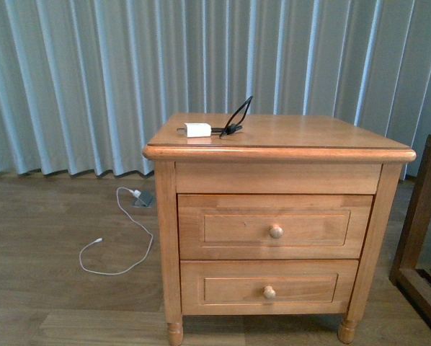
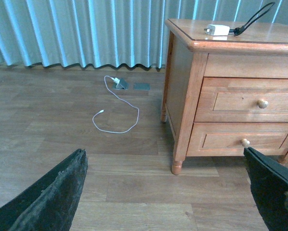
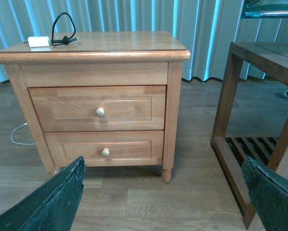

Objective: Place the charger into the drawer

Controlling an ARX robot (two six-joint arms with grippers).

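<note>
Honey-coloured wood fills the front view: the table (image 1: 302, 133) stands square ahead, and the charger (image 1: 197, 130) lies on its top near the front left corner, its black cable (image 1: 238, 115) looping up just beside it. Below, the drawer (image 1: 273, 215) – the taller upper one – is fully closed, its round knob (image 1: 275, 231) centred on the panel; the lower drawer (image 1: 269, 277) is closed too. A white cable (image 1: 118, 241) trails over the floor (image 1: 50, 303) to the left, well apart from the task. Neither arm shows here.

In the left wrist view the left gripper (image 2: 163, 153) is released, its two dark fingers spread wide at the frame's edges with nothing between them. It hangs low over the floor, well away from the table; the charger (image 2: 217, 30) sits untouched on the top.

The right wrist view shows the right gripper (image 3: 163, 161) likewise spread and empty, facing the drawer (image 3: 98, 98) front from some way off, with a dark wooden frame (image 3: 223, 96) beside the table.

By my reading, nothing of the task is done yet – the step in hand is the approach to open the drawer. The next move calls for one gripper to travel to the knob, close squarely round it and pull straight out. The knob is small and round, so a poorly centred grip could slip off. Only then does picking up the charger make sense.
</note>
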